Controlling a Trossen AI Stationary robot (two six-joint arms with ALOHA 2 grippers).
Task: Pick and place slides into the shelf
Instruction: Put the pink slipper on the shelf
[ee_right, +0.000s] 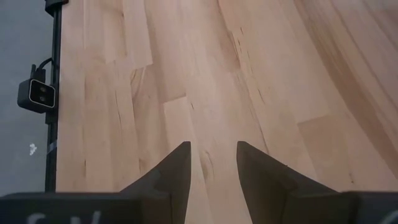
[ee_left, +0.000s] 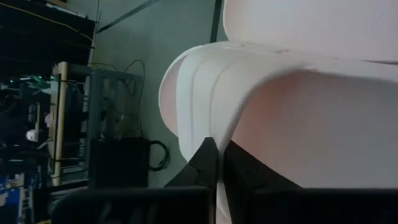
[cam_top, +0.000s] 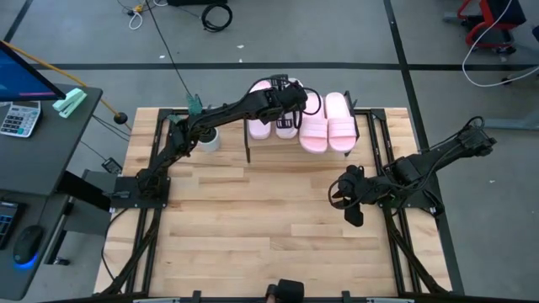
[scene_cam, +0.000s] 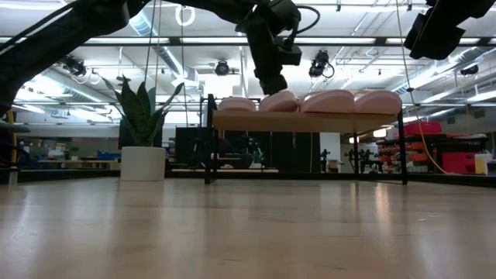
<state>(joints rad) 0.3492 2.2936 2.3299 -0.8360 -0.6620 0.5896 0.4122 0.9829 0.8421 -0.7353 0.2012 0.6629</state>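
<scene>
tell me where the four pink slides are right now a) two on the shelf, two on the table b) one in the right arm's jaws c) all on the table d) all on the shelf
d: all four slides sit side by side on the shelf, with none lying on the table and nothing between the right gripper's open jaws.

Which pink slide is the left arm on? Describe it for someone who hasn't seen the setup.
Find the small wood-topped, black-framed shelf at the table's far edge, carrying four pale pink rubber slides in a row. It's the second slide from the left end, the only one under the left gripper, which is shut.
</scene>
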